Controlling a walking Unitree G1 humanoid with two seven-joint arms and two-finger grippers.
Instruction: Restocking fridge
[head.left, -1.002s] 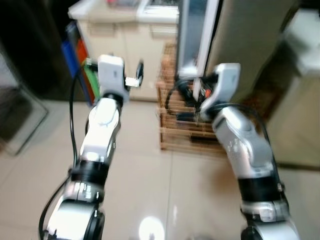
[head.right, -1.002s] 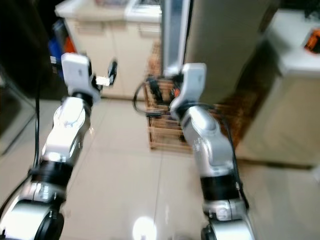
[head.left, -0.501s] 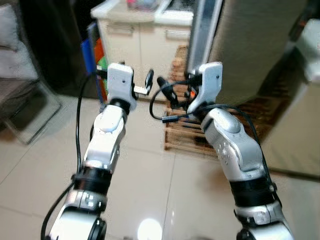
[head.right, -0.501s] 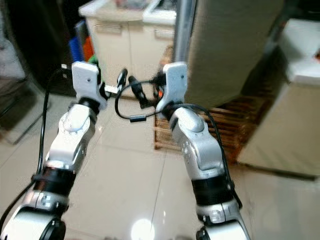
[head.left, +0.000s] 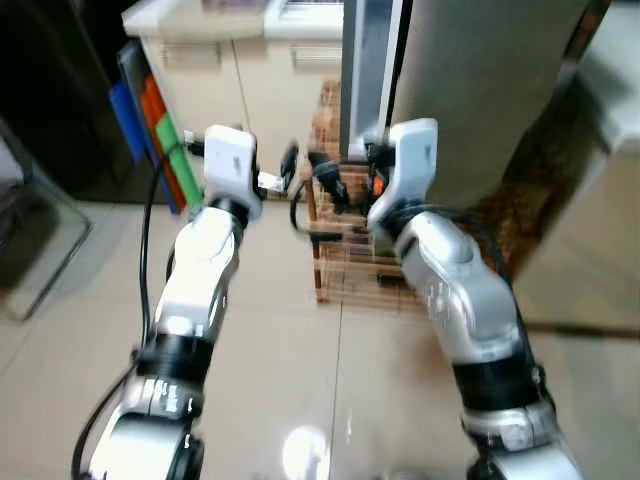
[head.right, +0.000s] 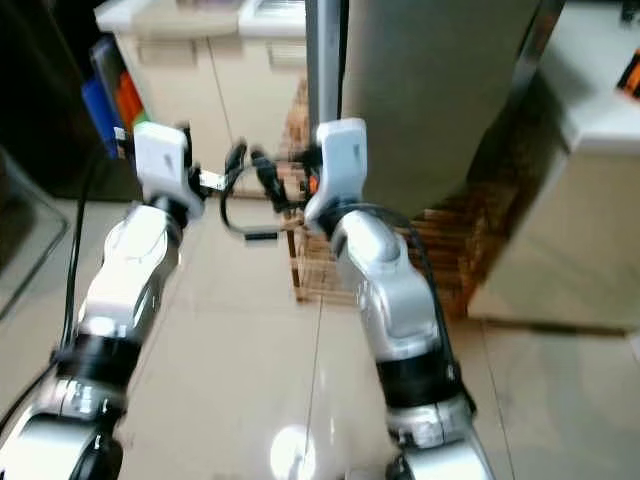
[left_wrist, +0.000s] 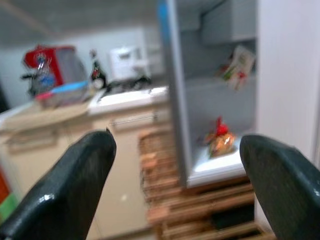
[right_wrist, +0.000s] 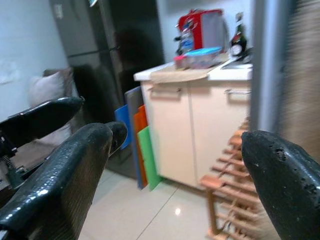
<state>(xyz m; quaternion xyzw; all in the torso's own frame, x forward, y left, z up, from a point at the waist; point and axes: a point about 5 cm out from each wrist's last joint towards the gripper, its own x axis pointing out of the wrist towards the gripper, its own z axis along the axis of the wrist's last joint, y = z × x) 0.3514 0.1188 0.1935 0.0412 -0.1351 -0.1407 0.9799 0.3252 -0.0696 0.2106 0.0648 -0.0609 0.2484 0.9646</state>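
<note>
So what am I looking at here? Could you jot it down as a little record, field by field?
Setting: kitchen, tiled floor
Left gripper: raised in front of the robot, fingers open, holding nothing
Right gripper: raised beside it, fingers open, holding nothing
Fridge: door open, small packaged items on a shelf
Wooden rack: on the floor at the foot of the fridge
Cabinet: cream, with coloured boards leaning beside it
Counter: red appliance, dark bottle
</note>
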